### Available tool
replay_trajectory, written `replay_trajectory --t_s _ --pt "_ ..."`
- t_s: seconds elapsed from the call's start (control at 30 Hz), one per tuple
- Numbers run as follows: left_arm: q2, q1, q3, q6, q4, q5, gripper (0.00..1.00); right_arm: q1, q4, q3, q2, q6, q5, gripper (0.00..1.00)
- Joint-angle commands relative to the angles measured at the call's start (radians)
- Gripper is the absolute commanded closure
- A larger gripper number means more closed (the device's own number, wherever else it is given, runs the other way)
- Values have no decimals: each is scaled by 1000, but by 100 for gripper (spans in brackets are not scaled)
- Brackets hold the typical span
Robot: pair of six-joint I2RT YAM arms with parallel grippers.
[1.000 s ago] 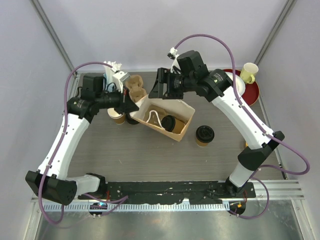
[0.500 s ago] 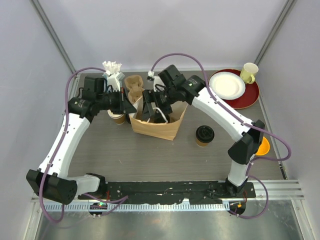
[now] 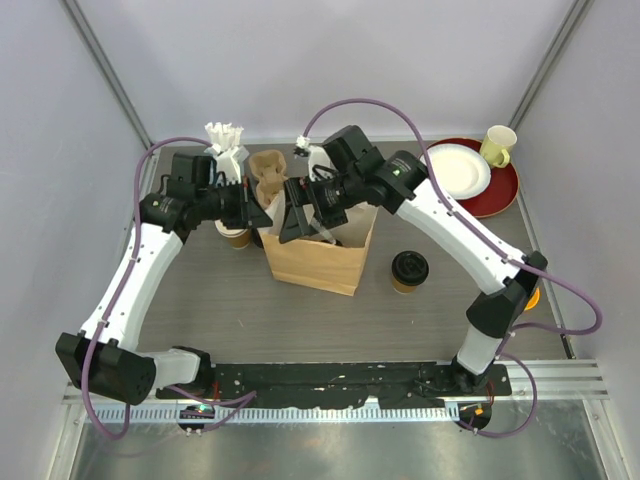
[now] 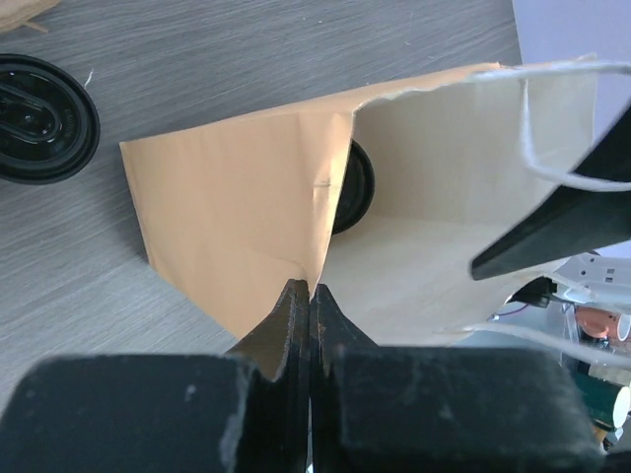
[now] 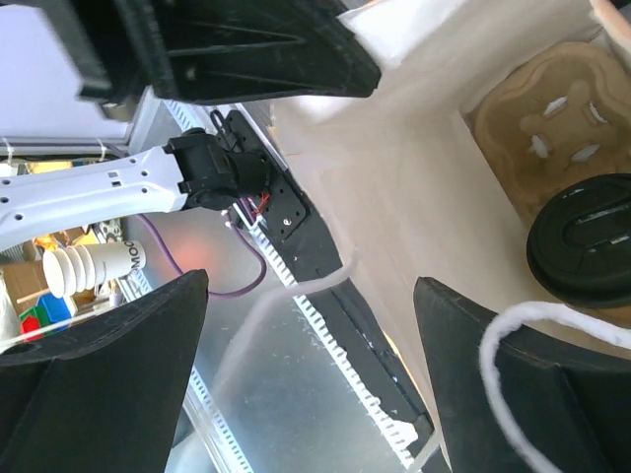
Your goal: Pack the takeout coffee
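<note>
Pinching the top edge of the paper bag [image 4: 237,227] at a corner fold with the left jaws, shut tight on the paper — seemingly to keep the bag standing and its mouth pulled open. Opposite, right jaws spread wide and gripping nothing, poised at the bag's mouth with a white cord handle [image 5: 532,310] looping just beside one finger; probably there to brace the opening, though cannot tell whether touching the paper. Down inside, against the bag's wall, the bagged coffee cup [image 4: 353,187], black lid showing. Out on the bench [image 3: 330,330], just right of the bag and apart from it, the loose coffee cup [image 3: 408,270], upright, lid on — judged next to go in, so half the packing left. Crowded on the far-left side: a pulp cup carrier [image 3: 268,175] right behind the bag, a kraft cup [image 3: 234,237] half hidden under the left arm, lid not made out. Open bench on the near side and around the loose cup, so room enough for a reach from the right; red tray [image 3: 505,195] well apart at the far right. Worth minding the cord handles and the soft rim when leaving the mouth.
</note>
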Motion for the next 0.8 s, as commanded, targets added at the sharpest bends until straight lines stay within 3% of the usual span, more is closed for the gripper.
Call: replay_trajectory --t_s 0.0,0.27,0.7,0.77 --pt "-1 5 9 5 20 -2 100 -7 24 21 -93 32 29 9" --pt "-6 5 9 15 9 -4 100 -31 24 16 -117 70 49 8" --pt "-9 6 10 26 40 51 100 -73 41 -68 -85 122 -180 7" --pt "-10 5 21 54 46 73 86 -76 55 -70 -86 124 -201 7"
